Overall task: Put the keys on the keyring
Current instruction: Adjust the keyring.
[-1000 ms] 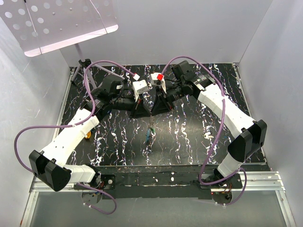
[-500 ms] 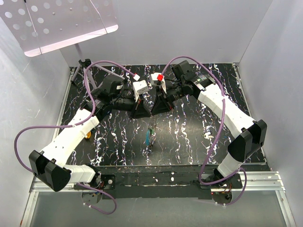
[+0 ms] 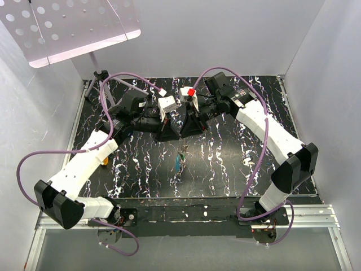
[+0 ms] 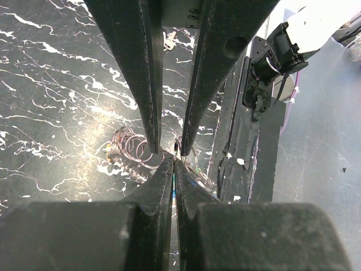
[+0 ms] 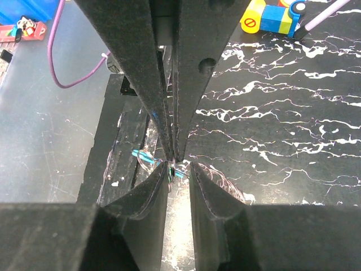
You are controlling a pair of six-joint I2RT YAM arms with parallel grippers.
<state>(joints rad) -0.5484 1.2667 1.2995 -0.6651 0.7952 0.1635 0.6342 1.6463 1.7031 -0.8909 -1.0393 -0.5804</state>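
1. Where white walls box it in, the black marbled table shows white streaks.
2. Over the table's middle, the left gripper is clenched on the keyring; the right gripper is parted.
3. Nearer the table's front: keys.

White walls enclose a black, white-veined tabletop; a perforated light panel stands on a tripod.
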